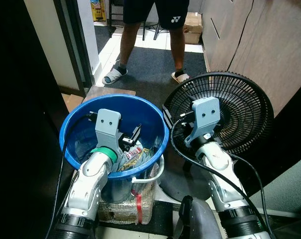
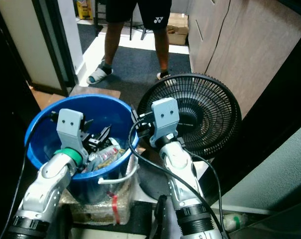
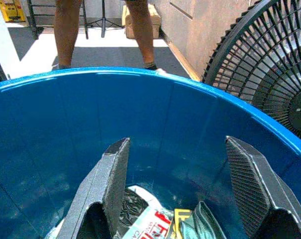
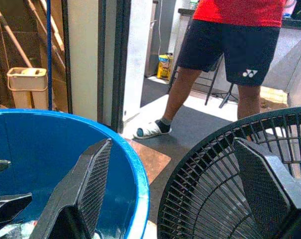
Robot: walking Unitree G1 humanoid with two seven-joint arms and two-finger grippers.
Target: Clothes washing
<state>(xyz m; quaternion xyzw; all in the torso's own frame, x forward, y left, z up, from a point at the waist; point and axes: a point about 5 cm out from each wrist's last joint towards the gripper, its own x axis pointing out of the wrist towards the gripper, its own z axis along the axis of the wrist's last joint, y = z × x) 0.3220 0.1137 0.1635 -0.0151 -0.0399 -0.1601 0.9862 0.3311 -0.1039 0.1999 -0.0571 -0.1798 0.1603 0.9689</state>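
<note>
A big blue bucket [image 1: 149, 110] stands in front of me on the left. At its bottom lie crumpled cloth and printed packets [image 1: 132, 155]. My left gripper [image 1: 132, 137] reaches down inside the bucket, open, with nothing between its fingers [image 3: 113, 174]. In the left wrist view the contents [image 3: 151, 222] lie just below the fingertips. My right gripper [image 4: 174, 144] hovers open over the gap between the bucket's rim [image 4: 135, 169] and the fan, holding nothing.
A black floor fan [image 1: 245, 107] stands right of the bucket, close to my right arm. The bucket rests on a plastic-wrapped box [image 1: 135, 206] with red tape. A person [image 1: 150, 30] in dark shorts stands ahead on a dark mat. Wooden cabinets [image 1: 250, 35] line the right.
</note>
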